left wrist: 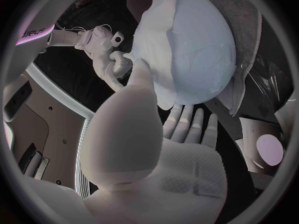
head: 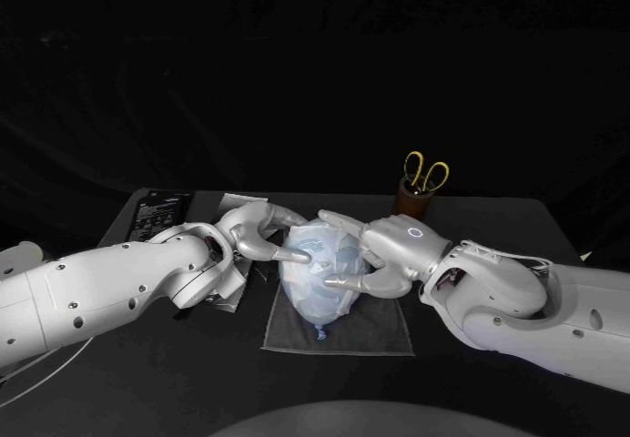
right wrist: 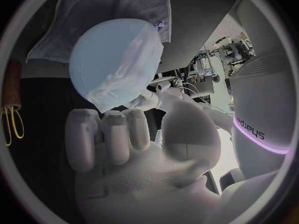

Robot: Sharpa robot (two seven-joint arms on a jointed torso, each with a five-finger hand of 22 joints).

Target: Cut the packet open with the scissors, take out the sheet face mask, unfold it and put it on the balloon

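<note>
A pale blue balloon [head: 320,273] lies on a grey cloth [head: 381,332] at the table's middle, with the white sheet mask [head: 312,244] draped over it. My left hand [head: 256,238] reaches in from the left, fingers apart, tips pressing the mask on the balloon's near side. In the left wrist view its thumb [left wrist: 134,92] touches the mask's edge [left wrist: 152,30] on the balloon [left wrist: 193,50]. From the other side my right hand [head: 383,257] touches the balloon with spread fingers. The right wrist view shows mask [right wrist: 134,64] over balloon [right wrist: 99,55]. Yellow-handled scissors [head: 424,171] stand in a brown holder [head: 413,198].
A dark packet [head: 160,212] lies at the table's back left, and a pale wrapper [head: 230,293] lies under my left forearm. The scissors holder stands close behind my right hand. The grey cloth [right wrist: 93,15] spreads beneath and in front of the balloon.
</note>
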